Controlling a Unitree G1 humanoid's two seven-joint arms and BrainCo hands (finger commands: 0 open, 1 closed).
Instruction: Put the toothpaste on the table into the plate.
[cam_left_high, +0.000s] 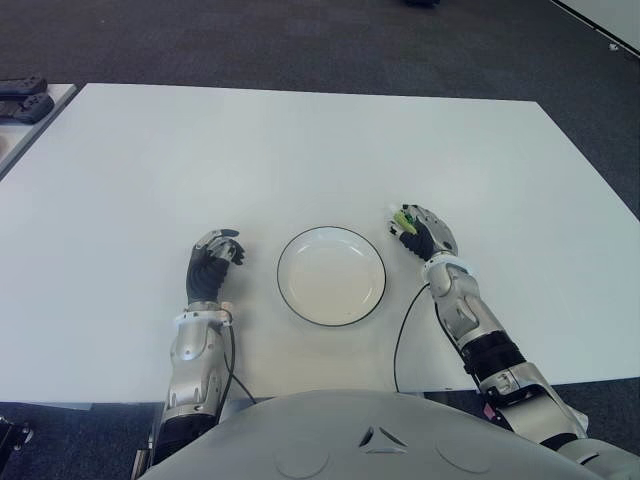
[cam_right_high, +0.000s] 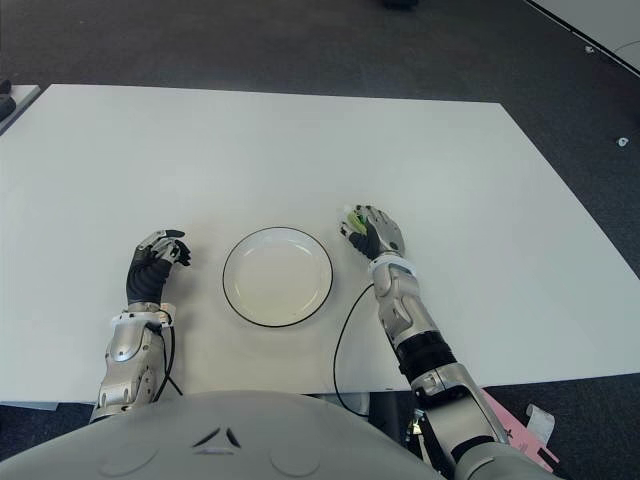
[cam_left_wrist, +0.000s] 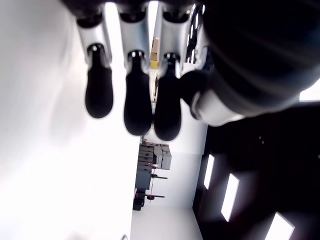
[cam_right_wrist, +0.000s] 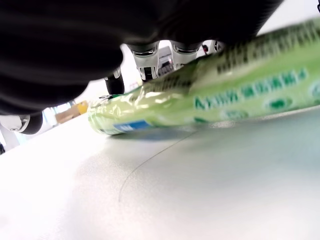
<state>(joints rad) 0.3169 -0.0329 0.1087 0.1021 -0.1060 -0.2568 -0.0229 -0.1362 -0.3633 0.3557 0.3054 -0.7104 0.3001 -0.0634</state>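
Note:
A green toothpaste tube lies flat on the white table, just right of the plate. My right hand is over it, palm on top and fingers curled down behind the tube, whose end sticks out toward the plate. The tube still touches the tabletop in the right wrist view. The white plate with a dark rim stands in the middle near the front edge, with nothing in it. My left hand shows left of the plate, fingers relaxed and holding nothing.
A black cable runs from my right forearm across the table toward the front edge. Black devices lie on a side table at the far left. Dark carpet surrounds the table.

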